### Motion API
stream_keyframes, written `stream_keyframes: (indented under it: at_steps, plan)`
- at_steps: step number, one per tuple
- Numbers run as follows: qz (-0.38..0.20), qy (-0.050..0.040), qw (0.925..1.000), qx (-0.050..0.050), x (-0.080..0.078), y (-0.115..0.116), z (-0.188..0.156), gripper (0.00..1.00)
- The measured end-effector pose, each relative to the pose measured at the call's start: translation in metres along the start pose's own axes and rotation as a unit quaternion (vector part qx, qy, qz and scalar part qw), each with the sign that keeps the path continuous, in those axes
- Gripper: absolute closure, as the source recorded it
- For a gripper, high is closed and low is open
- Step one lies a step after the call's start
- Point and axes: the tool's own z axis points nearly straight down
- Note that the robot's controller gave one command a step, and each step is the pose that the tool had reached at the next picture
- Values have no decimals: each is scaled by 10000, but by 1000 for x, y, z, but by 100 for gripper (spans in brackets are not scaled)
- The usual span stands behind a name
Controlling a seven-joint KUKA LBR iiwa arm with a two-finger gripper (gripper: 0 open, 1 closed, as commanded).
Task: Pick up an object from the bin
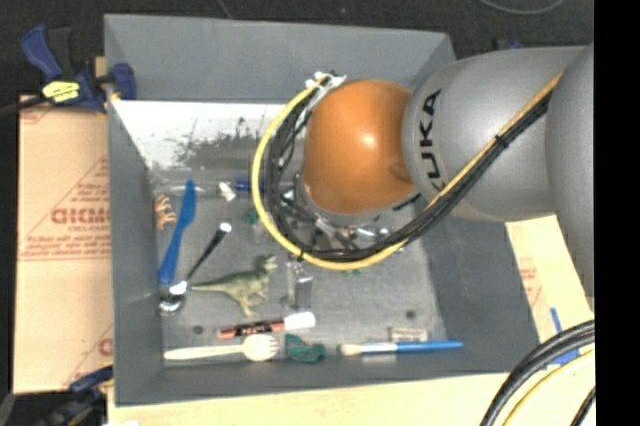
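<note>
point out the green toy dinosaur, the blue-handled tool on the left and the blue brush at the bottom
green toy dinosaur (243, 285): camera view, its body
blue-handled tool (177, 234): camera view, middle of the handle
blue brush (420, 346): camera view, its blue handle

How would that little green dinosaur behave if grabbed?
The dinosaur looks like small moulded plastic, so probably light and stiff. Its thin legs and tail make it uneven, so it may twist or slip when squeezed.

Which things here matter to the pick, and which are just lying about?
Job in hand: gripper, low in the grey bin; green toy dinosaur, nearest to it.
Lying about: blue-handled tool at left, red-and-black marker, white spoon, thin blue stick by the near wall.
</note>
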Motion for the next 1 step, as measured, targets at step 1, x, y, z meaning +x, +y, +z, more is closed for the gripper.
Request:
stream_keyframes:
  at_steps: [1]
  plan:
    - [513,88,9986,-14,-4,12,81,0]
